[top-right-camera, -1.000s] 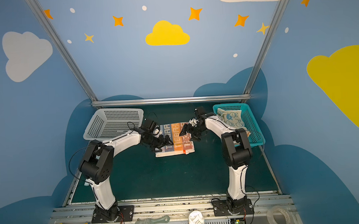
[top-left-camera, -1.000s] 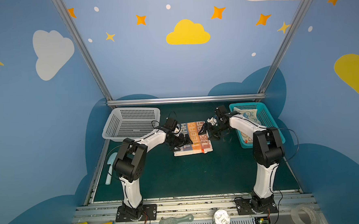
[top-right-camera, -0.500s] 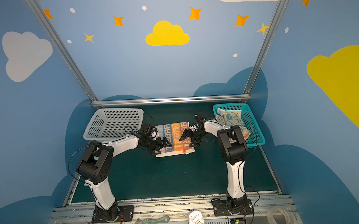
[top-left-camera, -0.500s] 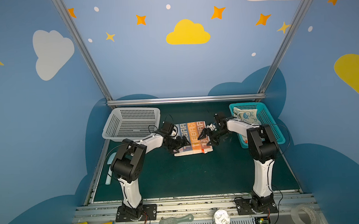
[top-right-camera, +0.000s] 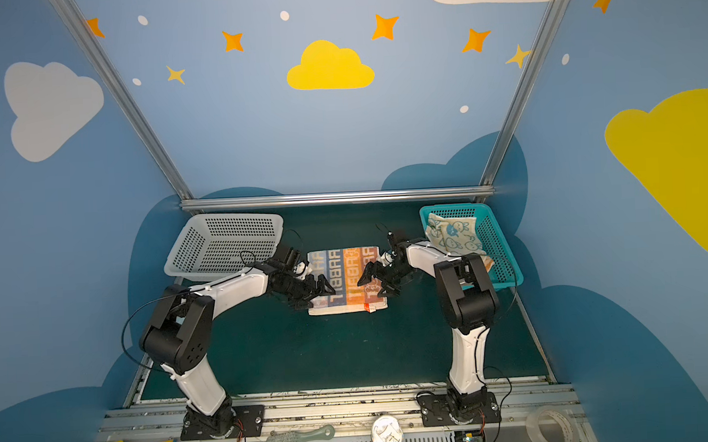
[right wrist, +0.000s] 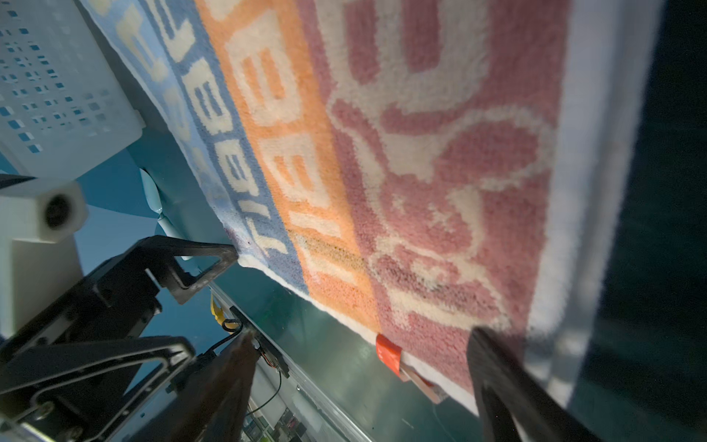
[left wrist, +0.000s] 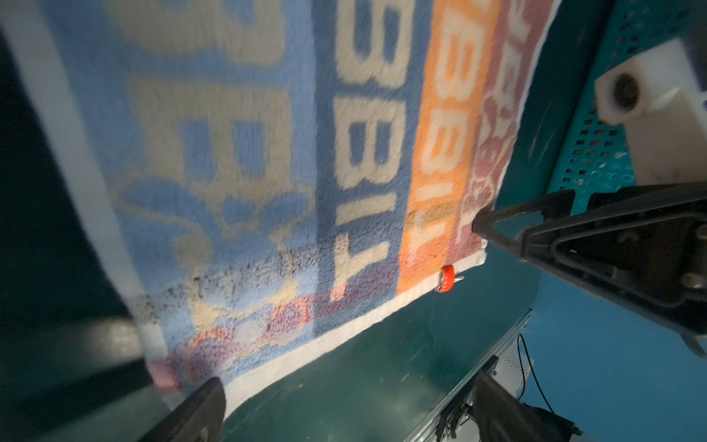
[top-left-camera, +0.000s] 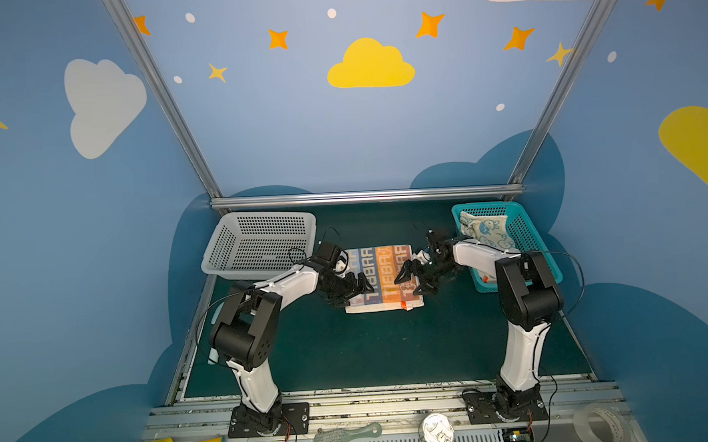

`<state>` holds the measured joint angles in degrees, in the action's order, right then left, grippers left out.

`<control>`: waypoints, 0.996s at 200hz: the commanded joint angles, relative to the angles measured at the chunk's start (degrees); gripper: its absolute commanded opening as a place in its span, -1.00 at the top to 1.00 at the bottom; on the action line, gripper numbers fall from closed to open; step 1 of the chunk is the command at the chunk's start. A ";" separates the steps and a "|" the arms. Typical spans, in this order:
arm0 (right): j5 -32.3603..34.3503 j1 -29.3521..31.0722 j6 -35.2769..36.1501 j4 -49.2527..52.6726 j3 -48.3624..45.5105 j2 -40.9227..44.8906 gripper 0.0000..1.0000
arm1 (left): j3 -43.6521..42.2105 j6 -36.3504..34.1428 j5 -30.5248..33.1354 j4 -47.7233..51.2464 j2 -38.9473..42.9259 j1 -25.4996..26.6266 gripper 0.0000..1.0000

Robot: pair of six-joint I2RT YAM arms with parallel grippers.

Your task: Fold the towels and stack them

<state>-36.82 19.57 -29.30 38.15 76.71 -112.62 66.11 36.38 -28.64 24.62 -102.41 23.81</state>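
Green worktop [top-left-camera: 371, 346]: both sets of jaws, wide and empty, have dropped beside the striped towel [top-left-camera: 383, 270], straightening it by its sides.

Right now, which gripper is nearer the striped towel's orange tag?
Right. The right gripper is at the striped towel's near corner, just beside the tag; the left gripper is across the towel, at its opposite near corner.

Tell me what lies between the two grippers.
The striped towel lies flat between the left gripper and the right gripper; both top views show it.
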 commanded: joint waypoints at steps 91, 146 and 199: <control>-2.84 -1.72 -0.08 17.39 52.33 -24.98 -0.74 | 42.81 -2.26 -1.53 12.57 -24.28 -5.87 -0.99; -6.40 -2.31 -0.65 11.70 57.58 -33.59 -0.74 | 49.06 -2.35 -1.39 11.95 -32.75 -7.53 -0.99; -7.75 -4.74 -0.67 10.49 57.64 -37.72 -0.74 | 47.78 -3.33 0.49 12.41 -36.28 -8.57 -0.99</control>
<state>-43.07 16.47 -29.78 49.47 132.99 -147.89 115.35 34.41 -28.97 35.70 -137.40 15.84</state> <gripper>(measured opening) 0.869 0.996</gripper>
